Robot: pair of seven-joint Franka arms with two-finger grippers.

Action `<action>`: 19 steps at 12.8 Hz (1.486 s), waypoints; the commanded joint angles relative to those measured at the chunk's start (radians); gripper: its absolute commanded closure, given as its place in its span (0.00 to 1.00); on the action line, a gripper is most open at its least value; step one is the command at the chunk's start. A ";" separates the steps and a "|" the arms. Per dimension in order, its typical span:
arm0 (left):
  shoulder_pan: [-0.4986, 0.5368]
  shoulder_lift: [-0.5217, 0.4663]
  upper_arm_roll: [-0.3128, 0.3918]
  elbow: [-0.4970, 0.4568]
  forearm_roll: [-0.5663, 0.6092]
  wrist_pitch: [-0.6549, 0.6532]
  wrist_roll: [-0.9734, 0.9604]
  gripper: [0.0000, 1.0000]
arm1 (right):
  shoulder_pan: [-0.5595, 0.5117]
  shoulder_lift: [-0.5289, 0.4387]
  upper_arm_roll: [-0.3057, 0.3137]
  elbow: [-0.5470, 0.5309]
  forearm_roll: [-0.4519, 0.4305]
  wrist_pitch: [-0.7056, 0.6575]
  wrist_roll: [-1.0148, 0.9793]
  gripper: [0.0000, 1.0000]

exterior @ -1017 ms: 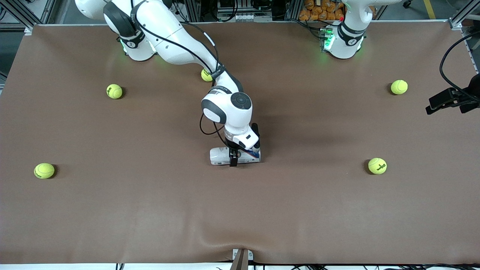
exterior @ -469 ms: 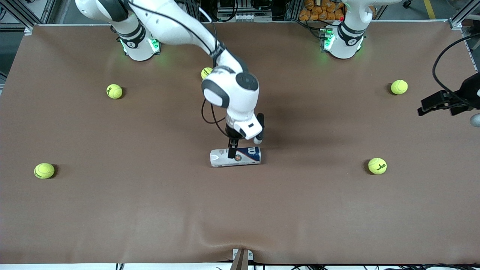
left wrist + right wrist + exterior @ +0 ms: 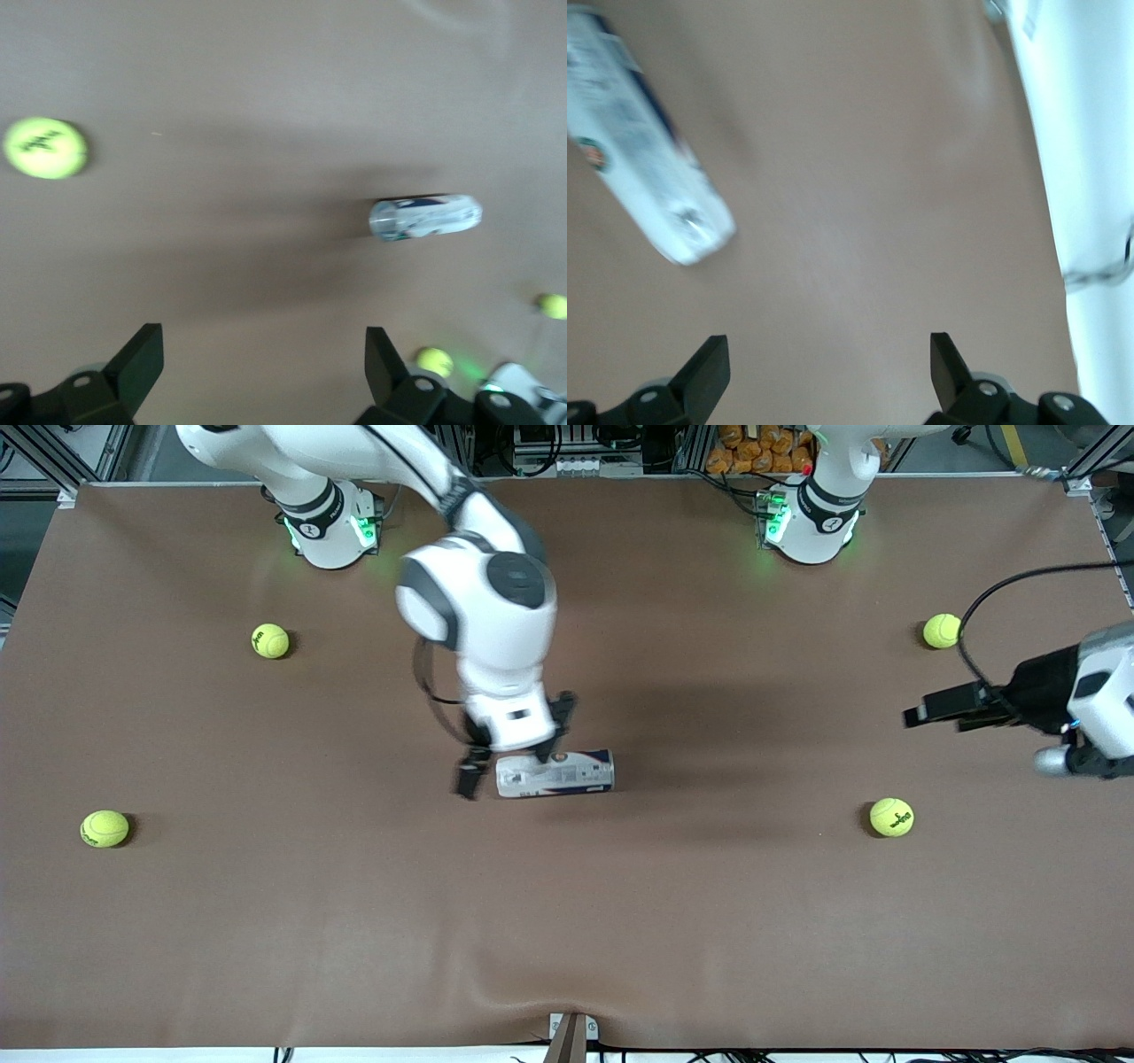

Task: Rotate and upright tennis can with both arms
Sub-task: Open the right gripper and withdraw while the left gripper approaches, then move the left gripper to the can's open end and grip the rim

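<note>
The tennis can (image 3: 555, 773) lies on its side in the middle of the brown table, its white end toward the right arm's end. My right gripper (image 3: 514, 748) hangs open and empty well above the can's white end. In the right wrist view (image 3: 828, 363) its jaws are wide apart and the can (image 3: 642, 168) lies off to one side. My left gripper (image 3: 935, 717) is open and empty in the air over the left arm's end of the table, well away from the can. In the left wrist view (image 3: 264, 354) the can (image 3: 425, 218) shows far off.
Tennis balls lie on the table: two at the right arm's end (image 3: 270, 640) (image 3: 104, 828) and two at the left arm's end (image 3: 941, 631) (image 3: 891, 817). Three balls show in the left wrist view. The right arm's white links (image 3: 1081, 133) stand high over the can.
My right gripper rose off the can and swung toward the right arm's end, fingers spread. The can rolled slightly farther from the front camera. My left gripper moved in over the table toward the middle.
</note>
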State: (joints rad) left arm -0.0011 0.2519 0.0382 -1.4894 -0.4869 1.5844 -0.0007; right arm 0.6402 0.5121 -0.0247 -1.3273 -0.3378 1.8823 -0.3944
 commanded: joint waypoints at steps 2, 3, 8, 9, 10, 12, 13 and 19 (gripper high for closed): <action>0.009 0.096 0.005 0.020 -0.209 0.009 0.007 0.00 | -0.218 -0.116 0.016 -0.036 0.123 -0.126 0.008 0.00; 0.007 0.116 0.005 0.014 -0.263 0.009 0.008 0.00 | -0.293 -0.139 0.017 -0.036 0.159 -0.161 0.008 0.00; -0.022 0.190 -0.015 0.006 -0.324 0.009 0.013 0.00 | -0.549 -0.214 0.016 -0.036 0.287 -0.285 0.008 0.00; -0.030 0.216 -0.021 0.003 -0.366 0.009 0.022 0.00 | -0.563 -0.228 0.016 -0.036 0.287 -0.295 0.009 0.00; -0.039 0.237 -0.040 -0.006 -0.393 0.009 0.027 0.00 | -0.576 -0.243 0.016 -0.038 0.287 -0.308 0.018 0.00; -0.065 0.271 -0.063 -0.023 -0.418 0.034 0.045 0.00 | -0.612 -0.271 0.016 -0.038 0.315 -0.345 0.041 0.00; -0.077 0.276 -0.064 -0.050 -0.435 0.063 0.047 0.00 | -0.638 -0.280 0.014 -0.039 0.339 -0.359 0.043 0.00; -0.109 0.404 -0.080 -0.197 -0.665 0.127 0.446 0.00 | -0.683 -0.463 0.014 -0.211 0.356 -0.365 0.248 0.00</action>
State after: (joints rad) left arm -0.0951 0.6402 -0.0284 -1.6203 -1.0777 1.6701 0.3145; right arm -0.0332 0.1430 -0.0292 -1.4316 -0.0010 1.5059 -0.2367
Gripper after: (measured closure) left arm 0.000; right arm 0.000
